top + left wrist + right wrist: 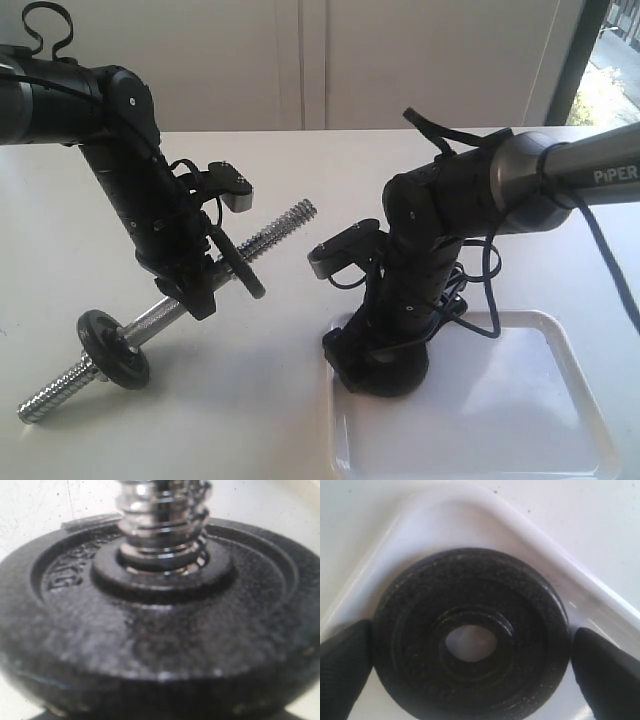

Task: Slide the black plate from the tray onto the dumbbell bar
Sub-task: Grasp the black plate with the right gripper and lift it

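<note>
The black plate (470, 587) lies flat in a corner of the white tray (520, 525). My right gripper (470, 652) is open and lowered over it, one finger (345, 660) on either side of its rim. In the exterior view that gripper (385, 365) sits in the far left corner of the tray (520, 420). My left gripper (195, 290) is shut on the chrome dumbbell bar (275, 232), holding it tilted with its far threaded end raised. The bar carries one black disc (112, 347) low down and another (240, 265) beside the gripper. In the left wrist view a disc (160, 630) on the threaded bar (162, 525) fills the frame.
The bar's lower threaded end (45, 400) rests on the white table (290, 400). Black cables (480, 300) hang from the right arm over the tray. A white wall and a window stand behind the table.
</note>
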Robot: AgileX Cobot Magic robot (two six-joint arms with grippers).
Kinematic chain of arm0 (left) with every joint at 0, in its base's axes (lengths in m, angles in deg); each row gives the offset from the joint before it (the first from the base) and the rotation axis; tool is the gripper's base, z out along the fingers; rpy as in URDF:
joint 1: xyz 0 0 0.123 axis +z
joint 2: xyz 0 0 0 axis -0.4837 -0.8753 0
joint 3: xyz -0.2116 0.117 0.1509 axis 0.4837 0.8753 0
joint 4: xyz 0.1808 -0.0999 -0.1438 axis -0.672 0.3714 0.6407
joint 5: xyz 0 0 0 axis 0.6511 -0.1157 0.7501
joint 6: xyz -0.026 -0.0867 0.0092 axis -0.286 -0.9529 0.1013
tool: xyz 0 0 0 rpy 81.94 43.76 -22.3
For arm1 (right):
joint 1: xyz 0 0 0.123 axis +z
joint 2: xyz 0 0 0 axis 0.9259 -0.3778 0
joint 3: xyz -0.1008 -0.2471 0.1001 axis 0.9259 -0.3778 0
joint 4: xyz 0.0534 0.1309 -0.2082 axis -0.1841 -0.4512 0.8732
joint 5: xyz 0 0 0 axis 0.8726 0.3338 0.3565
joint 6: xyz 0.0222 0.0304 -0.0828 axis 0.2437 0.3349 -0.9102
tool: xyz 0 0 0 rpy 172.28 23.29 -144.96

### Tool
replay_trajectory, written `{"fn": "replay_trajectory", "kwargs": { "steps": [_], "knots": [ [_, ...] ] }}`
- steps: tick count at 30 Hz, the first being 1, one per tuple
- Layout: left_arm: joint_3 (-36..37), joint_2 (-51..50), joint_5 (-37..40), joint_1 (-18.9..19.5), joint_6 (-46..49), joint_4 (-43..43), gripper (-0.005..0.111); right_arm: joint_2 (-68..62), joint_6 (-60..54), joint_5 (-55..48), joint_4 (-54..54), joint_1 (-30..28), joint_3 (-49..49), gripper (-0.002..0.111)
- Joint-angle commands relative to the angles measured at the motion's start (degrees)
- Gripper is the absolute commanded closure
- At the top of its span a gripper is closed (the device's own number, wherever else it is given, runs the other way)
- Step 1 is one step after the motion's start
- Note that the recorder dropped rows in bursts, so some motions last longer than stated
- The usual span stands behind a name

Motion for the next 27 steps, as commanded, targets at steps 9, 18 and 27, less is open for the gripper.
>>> {"fn": "replay_trajectory", "kwargs": {
  "steps": [9, 18, 27],
  "knots": [
    [-1.1, 3.1, 0.8, -0.1, 0.2, 3.5, 0.107, -3.2, -0.8, -1.4, 0.3, 0.0, 0.1, 0.005],
    [-1.1, 3.1, 0.8, -0.1, 0.2, 3.5, 0.107, -5.2, -0.6, -3.6, 0.3, 0.0, 0.1, 0.055],
    [-1.1, 3.1, 0.8, -0.1, 0.2, 3.5, 0.107, -4.7, -0.6, -5.4, 0.8, 0.0, 0.1, 0.108]
  ]
}}
